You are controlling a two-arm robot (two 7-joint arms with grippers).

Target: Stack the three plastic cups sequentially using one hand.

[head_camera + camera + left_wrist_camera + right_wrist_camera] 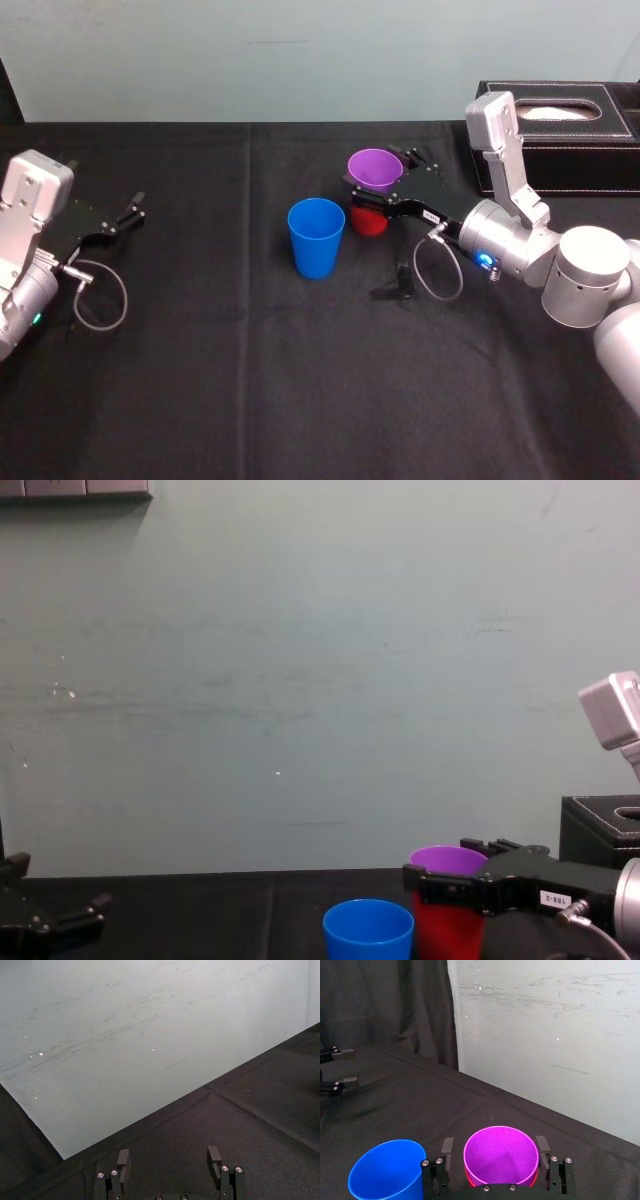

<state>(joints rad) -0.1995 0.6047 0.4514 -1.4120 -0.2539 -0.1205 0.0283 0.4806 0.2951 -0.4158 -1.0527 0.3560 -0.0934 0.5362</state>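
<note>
1. The purple tapered plastic cup sits nested mouth-up inside the red tapered plastic cup, near the middle of the black-clothed bench. Its rim stands proud of the red one.
2. The right gripper straddles this pair at the level where purple meets red. It is spread wide, with a gap showing between 1 finger and the purple wall, so it holds nothing.
3. The blue tapered plastic cup stands upright and alone just beside the pair, on the robot's left. It is close to the right gripper but apart from it.
4. A black stitched box with white tissue in its slot stands at the bench's far right. The right arm's grey link crosses in front of its left end.
5. A grey cable loop hangs by the right wrist.
6. The left gripper is parked at the far left, spread wide and holding nothing, well apart from all 3 cups.
7. A small white label on the right gripper carries print too small to read.
</note>
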